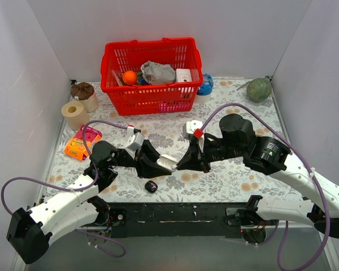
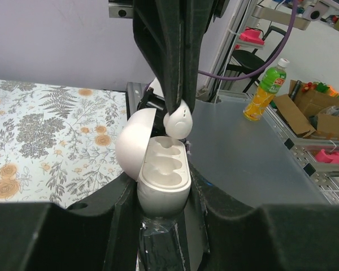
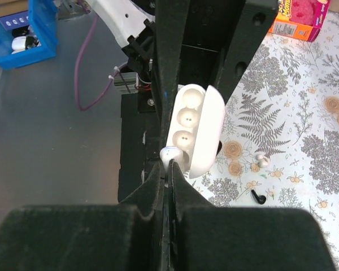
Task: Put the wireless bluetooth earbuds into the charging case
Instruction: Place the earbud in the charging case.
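The black charging case (image 1: 151,186) lies on the bench (image 1: 226,182) just beside the left pincer (image 1: 164,164), which clamps a white case (image 2: 161,169); the right pincer (image 3: 168,169) pinches 1 white earbud (image 3: 169,153).

Top view: even diffuse light from above, and the white walls bounce it back. Shadows under the arms and the red basket (image 1: 150,76) are soft and short. No glare, table (image 1: 214,182) sharp throughout, slight wide-angle bend at the corners.

Left wrist: bright, white case (image 2: 161,169) close to clipping on the lid, edges readable. Left gripper (image 2: 162,192) is a soft black mass along the bottom, no detail.

Right wrist: white earbud (image 3: 169,153) in focus, right gripper (image 3: 169,168) blurred and dark up close. Grey surface at left has a dull sheen.
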`<action>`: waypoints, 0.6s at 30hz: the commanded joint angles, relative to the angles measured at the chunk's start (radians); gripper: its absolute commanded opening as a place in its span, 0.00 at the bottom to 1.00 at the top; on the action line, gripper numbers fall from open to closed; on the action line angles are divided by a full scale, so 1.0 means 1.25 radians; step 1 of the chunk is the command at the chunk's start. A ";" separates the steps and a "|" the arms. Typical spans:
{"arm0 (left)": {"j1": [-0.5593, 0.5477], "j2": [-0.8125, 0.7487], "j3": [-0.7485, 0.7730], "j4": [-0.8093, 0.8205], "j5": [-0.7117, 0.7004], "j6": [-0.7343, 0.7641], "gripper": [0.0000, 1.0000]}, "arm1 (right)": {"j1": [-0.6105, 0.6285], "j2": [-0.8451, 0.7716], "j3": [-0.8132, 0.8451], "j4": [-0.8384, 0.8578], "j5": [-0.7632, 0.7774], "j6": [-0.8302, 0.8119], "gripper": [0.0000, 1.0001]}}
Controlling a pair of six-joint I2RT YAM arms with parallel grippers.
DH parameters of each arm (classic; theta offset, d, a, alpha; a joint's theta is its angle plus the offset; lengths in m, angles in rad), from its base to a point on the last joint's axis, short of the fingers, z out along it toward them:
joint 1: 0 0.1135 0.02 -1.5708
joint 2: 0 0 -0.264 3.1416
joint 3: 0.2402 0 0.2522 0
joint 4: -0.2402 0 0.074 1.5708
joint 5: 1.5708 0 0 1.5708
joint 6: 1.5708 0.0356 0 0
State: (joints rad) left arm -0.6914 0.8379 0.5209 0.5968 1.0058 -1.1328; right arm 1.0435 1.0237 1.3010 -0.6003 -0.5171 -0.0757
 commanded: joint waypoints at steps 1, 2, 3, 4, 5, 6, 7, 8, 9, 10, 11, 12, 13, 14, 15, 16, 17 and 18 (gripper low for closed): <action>-0.014 -0.004 0.016 -0.021 -0.018 0.030 0.00 | 0.009 0.004 -0.019 0.085 0.032 0.025 0.01; -0.015 -0.005 0.016 -0.023 -0.018 0.031 0.00 | 0.009 0.007 -0.019 0.085 0.036 0.026 0.01; -0.016 -0.008 0.016 -0.026 -0.018 0.031 0.00 | 0.012 0.012 -0.020 0.086 0.038 0.025 0.01; -0.017 -0.009 0.016 -0.028 -0.020 0.034 0.00 | 0.013 0.013 -0.023 0.086 0.043 0.025 0.01; -0.019 -0.010 0.016 -0.030 -0.019 0.035 0.00 | 0.013 0.014 -0.026 0.092 0.045 0.025 0.01; -0.020 -0.011 0.015 -0.032 -0.020 0.036 0.00 | 0.016 0.017 -0.026 0.092 0.048 0.025 0.01; -0.021 -0.015 0.015 -0.034 -0.023 0.037 0.00 | 0.016 0.018 -0.028 0.094 0.048 0.025 0.01; -0.021 -0.016 0.014 -0.036 -0.025 0.039 0.00 | 0.017 0.020 -0.027 0.094 0.048 0.026 0.01; -0.021 -0.017 0.014 -0.039 -0.025 0.039 0.00 | 0.018 0.027 -0.026 0.095 0.048 0.026 0.01; -0.021 -0.022 0.013 -0.042 -0.031 0.042 0.00 | 0.019 0.028 -0.026 0.094 0.048 0.027 0.01; -0.021 -0.025 0.012 -0.043 -0.034 0.045 0.00 | 0.022 0.030 -0.024 0.091 0.050 0.029 0.01; -0.022 -0.026 0.013 -0.045 -0.038 0.046 0.00 | 0.027 0.034 -0.022 0.089 0.054 0.029 0.01; -0.022 -0.030 0.012 -0.048 -0.042 0.048 0.00 | 0.030 0.036 -0.021 0.086 0.058 0.029 0.01; -0.022 -0.035 0.010 -0.049 -0.050 0.051 0.00 | 0.032 0.038 -0.020 0.080 0.068 0.029 0.01; -0.021 -0.037 0.010 -0.048 -0.054 0.051 0.00 | 0.035 0.038 -0.021 0.074 0.072 0.027 0.01; -0.022 -0.038 0.012 -0.048 -0.055 0.050 0.00 | 0.036 0.036 -0.023 0.070 0.076 0.029 0.01; -0.022 -0.042 0.012 -0.046 -0.060 0.050 0.00 | 0.039 0.036 -0.025 0.067 0.082 0.029 0.01; -0.022 -0.044 0.012 -0.047 -0.062 0.051 0.00 | 0.040 0.034 -0.031 0.063 0.085 0.027 0.01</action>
State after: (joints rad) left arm -0.7120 0.8154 0.5205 0.5182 0.9752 -1.0882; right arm 1.0767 1.0557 1.2675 -0.5369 -0.4480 -0.0483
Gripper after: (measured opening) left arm 0.291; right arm 0.033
